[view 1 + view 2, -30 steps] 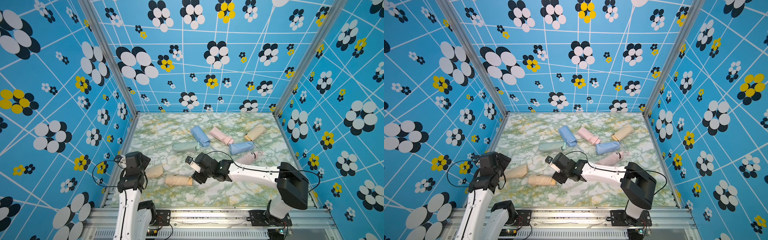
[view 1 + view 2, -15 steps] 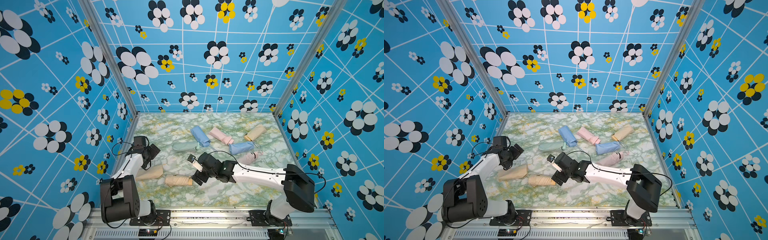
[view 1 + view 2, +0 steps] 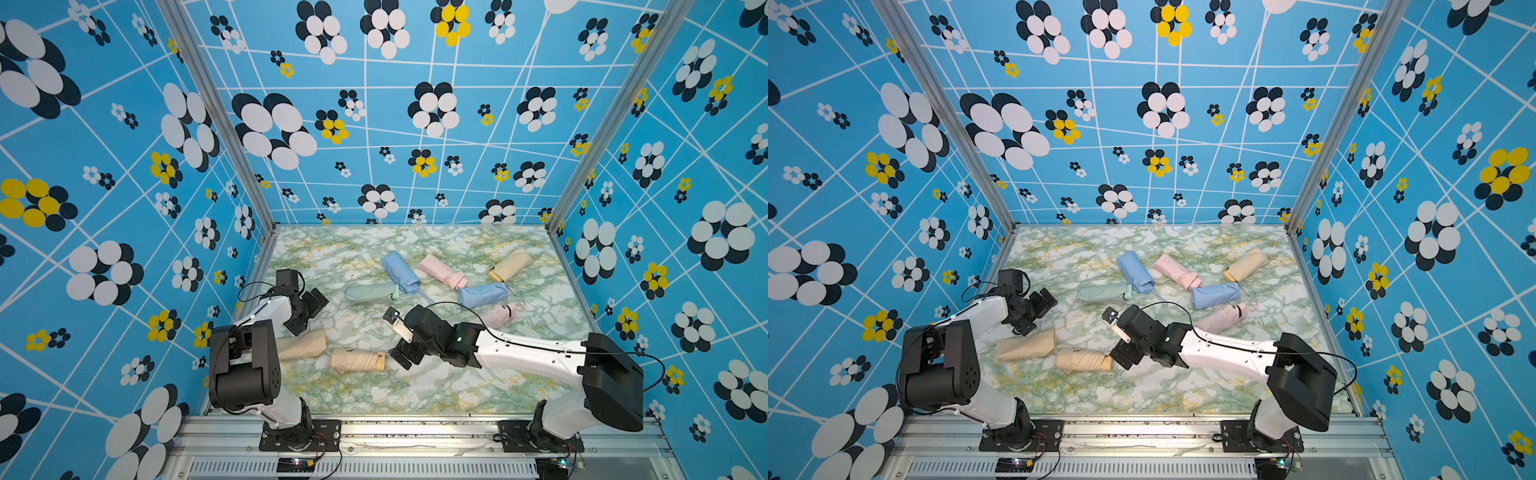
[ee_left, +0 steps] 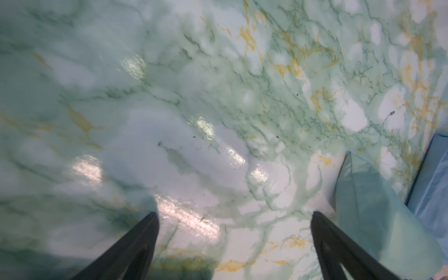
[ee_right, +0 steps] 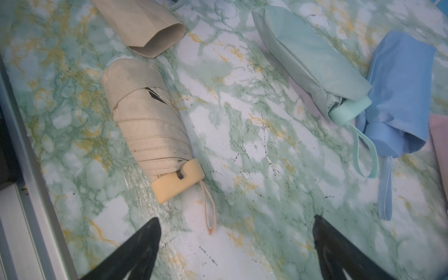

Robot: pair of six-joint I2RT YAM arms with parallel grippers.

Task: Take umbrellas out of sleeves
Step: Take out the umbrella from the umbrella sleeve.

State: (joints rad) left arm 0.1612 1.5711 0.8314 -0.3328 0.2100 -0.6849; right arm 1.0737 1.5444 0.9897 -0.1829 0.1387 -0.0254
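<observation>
Beige umbrella (image 5: 148,126) lies beside empty beige sleeve (image 5: 140,26), both plain.

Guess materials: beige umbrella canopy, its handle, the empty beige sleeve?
Beige umbrella canopy: thin matte fabric, pleated, stitched seams.
Handle: likely moulded plastic, smooth satin block; could be rubbery.
Empty beige sleeve: soft matte fabric, smooth, mouth creased and gaping.
</observation>
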